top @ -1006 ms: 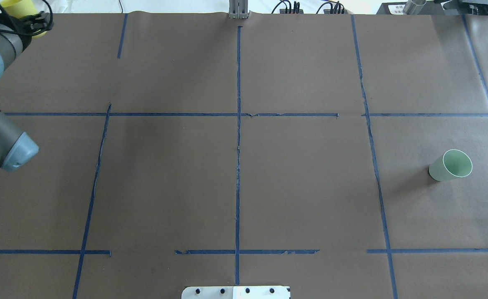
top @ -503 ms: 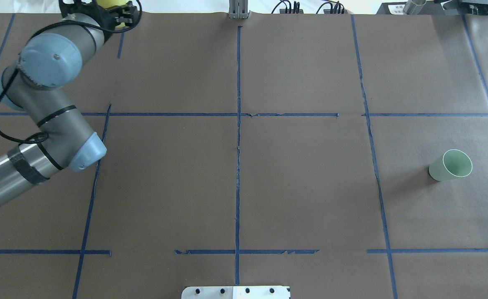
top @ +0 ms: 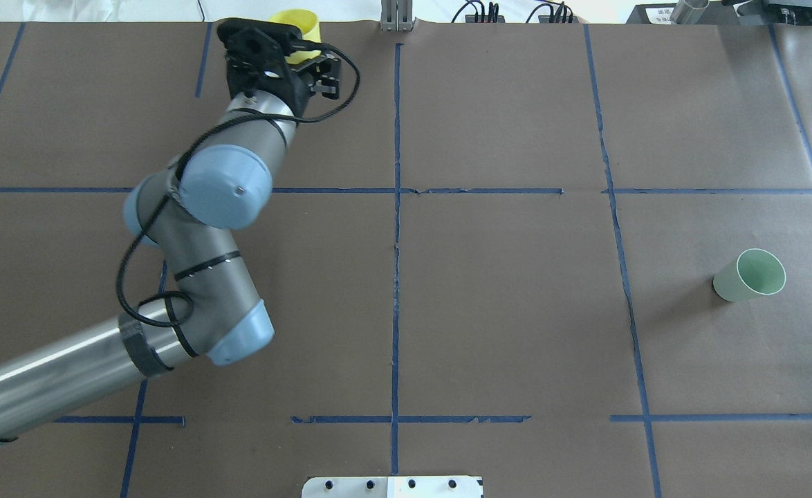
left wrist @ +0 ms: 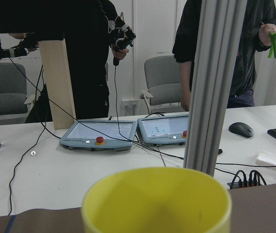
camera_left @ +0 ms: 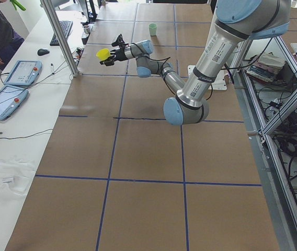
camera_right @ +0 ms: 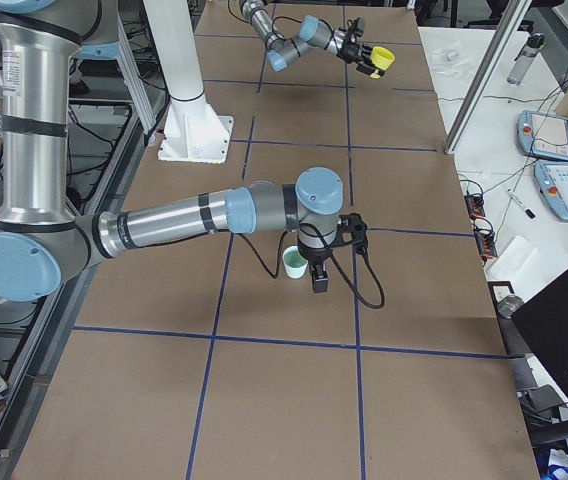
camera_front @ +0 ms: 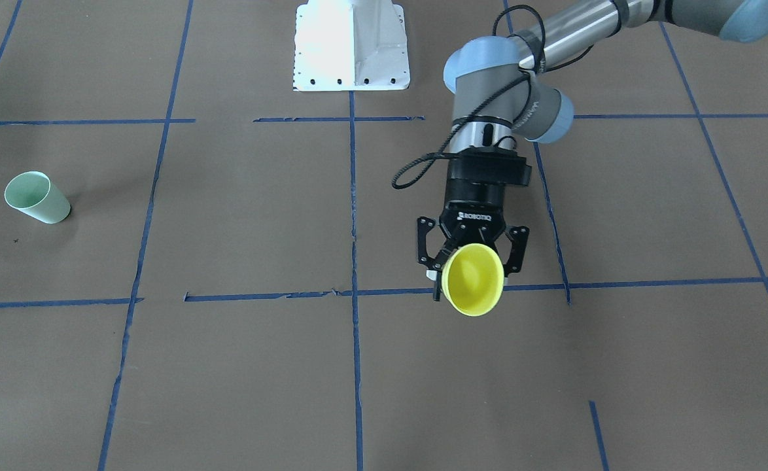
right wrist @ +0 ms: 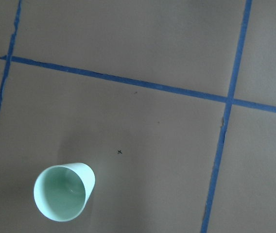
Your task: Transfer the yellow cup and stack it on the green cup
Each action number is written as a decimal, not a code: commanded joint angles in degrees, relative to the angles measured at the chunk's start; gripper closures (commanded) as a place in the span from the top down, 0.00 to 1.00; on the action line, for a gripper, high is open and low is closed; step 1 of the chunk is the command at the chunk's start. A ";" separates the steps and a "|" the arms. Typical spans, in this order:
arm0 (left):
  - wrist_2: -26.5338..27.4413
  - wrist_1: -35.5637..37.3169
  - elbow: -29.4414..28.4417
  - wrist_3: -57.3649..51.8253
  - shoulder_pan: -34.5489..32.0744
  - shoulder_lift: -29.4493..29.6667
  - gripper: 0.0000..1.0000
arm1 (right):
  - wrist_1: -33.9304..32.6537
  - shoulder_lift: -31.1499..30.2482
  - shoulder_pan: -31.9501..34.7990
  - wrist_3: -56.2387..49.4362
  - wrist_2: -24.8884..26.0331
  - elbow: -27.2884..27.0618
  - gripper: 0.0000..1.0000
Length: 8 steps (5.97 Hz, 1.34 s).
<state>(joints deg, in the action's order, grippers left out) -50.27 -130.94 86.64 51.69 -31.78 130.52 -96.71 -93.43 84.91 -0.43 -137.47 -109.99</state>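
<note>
Now clamped in the left claw (camera_front: 474, 269): yellow cup (camera_front: 473, 282), pinched by the sides, held clear of the table (camera_front: 240, 366) and tipped over, mouth pointing away from the robot. Hanging above the far half of the table, on the robot's left of the centre tape line (top: 397, 277) and close to it. Well apart, over on the robot's right: green cup (top: 748, 275), standing upright on the table, mouth up. Right claw (camera_right: 318, 272) caught only in the right side view, above the table near the green cup; cannot tell whether wide or narrow.
</note>
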 commanded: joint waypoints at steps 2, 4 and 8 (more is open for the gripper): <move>13.09 14.46 -1.64 7.80 7.95 9.55 0.38 | -3.73 13.74 -6.75 12.11 -0.86 1.87 1.00; 13.10 14.48 -10.14 11.49 7.96 14.91 0.38 | -6.73 23.59 -12.88 20.69 -1.31 2.33 1.00; 13.10 14.40 -11.85 12.20 9.10 15.55 0.38 | -15.20 46.76 -20.56 36.91 0.98 13.96 1.00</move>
<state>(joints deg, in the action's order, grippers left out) -37.18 -116.48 74.97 63.48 -23.08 146.15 -107.73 -53.68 65.47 35.36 -136.39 -100.59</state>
